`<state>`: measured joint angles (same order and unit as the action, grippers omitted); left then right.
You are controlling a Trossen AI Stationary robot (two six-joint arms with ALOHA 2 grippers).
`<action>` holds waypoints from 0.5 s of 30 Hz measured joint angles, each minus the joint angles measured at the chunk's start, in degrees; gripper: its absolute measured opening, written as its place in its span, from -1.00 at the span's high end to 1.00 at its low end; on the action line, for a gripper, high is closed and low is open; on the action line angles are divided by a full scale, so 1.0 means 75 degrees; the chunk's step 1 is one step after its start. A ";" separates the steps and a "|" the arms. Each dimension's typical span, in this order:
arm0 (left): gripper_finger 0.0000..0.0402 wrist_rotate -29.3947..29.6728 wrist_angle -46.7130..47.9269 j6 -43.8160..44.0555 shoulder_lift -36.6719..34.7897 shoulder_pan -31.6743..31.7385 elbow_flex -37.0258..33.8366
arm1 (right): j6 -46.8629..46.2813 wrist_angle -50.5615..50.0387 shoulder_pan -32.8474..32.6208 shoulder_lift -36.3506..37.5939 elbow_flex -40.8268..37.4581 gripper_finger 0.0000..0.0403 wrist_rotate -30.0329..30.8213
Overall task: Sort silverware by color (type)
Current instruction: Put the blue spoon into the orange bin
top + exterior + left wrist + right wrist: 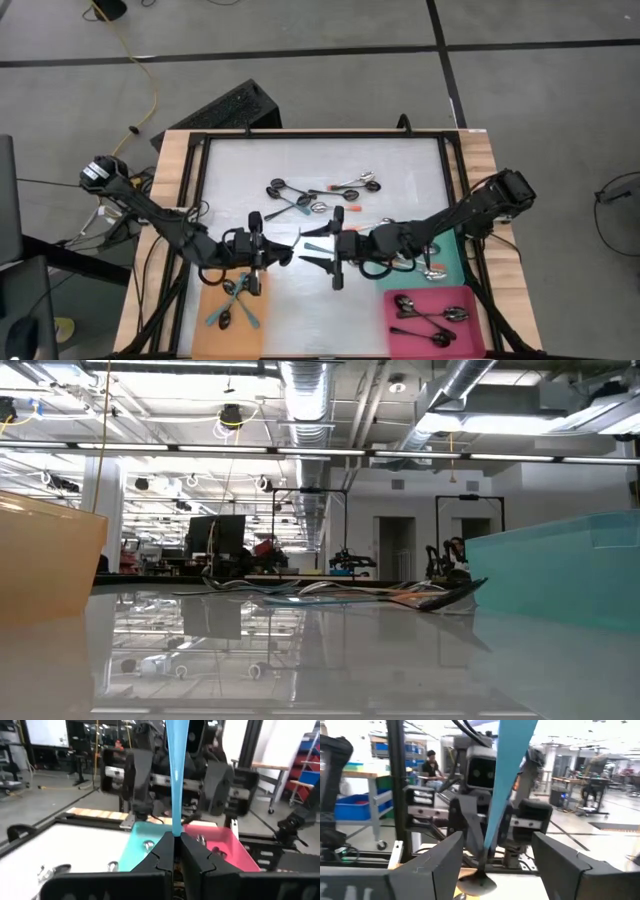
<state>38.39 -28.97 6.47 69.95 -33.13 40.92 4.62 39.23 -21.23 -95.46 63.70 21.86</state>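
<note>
A teal-handled spoon (315, 247) hangs above the middle of the table, between my two grippers. My left gripper (285, 255) is shut on it. My right gripper (336, 252) faces it from the right and is partly open. Its two fingers (435, 865) stand on either side of the teal handle (505, 780) without touching it. Several more spoons (320, 195) lie in a loose heap on the white table top toward the far side, with teal, orange-red and plain metal handles. The low view shows that heap (350, 592) and neither gripper. My left gripper pinches the spoon's teal handle (174, 831) between its two shut fingers, which come level from the table's left side and lie across the handle. The handle sticks up from the fingertips. The spoon is lifted clear of the table.
An orange tray (205, 335) at the near left holds teal-handled spoons (235, 300). A teal tray (450, 262) lies under my right arm. A pink tray (470, 325) at the near right holds dark metal spoons. A black frame (190, 180) rims the table top.
</note>
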 joint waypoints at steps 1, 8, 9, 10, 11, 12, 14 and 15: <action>1.00 -0.0026 0.0014 0.0052 0.0000 -0.0006 -0.0021 | -0.0003 0.0017 0.0000 0.0000 0.0000 -0.27 -0.0119; 1.00 -0.0336 -0.0270 0.0416 0.0053 0.0285 -0.0244 | -0.0006 0.0064 0.0038 0.0000 0.0000 -0.27 -0.0346; 1.00 -0.0477 -0.0283 0.0459 0.0058 0.0332 -0.0239 | -0.0008 0.0078 0.0052 0.0000 0.0000 -0.27 -0.0351; 1.00 -0.0592 -0.0281 0.0479 0.0058 0.0390 -0.0238 | -0.0007 0.0121 0.0070 0.0000 0.0000 -0.27 -0.0351; 1.00 -0.0705 -0.0278 0.0484 0.0061 0.0445 -0.0238 | -0.0009 0.0158 0.0107 0.0000 0.0000 -0.27 -0.0351; 1.00 -0.0767 -0.0278 0.0488 0.0063 0.0505 -0.0238 | -0.0014 0.0202 0.0135 0.0000 0.0000 -0.27 -0.0350; 1.00 -0.0863 -0.0279 0.0491 0.0066 0.0596 -0.0238 | -0.0047 0.0220 0.0202 0.0000 0.0000 -0.27 -0.0350; 1.00 -0.0884 -0.0281 0.0491 0.0066 0.0631 -0.0238 | -0.0128 0.0210 0.0229 0.0000 0.0000 -0.27 -0.0352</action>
<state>31.76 -31.07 10.15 70.44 -28.39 39.13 3.66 40.80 -19.51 -95.46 63.70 19.22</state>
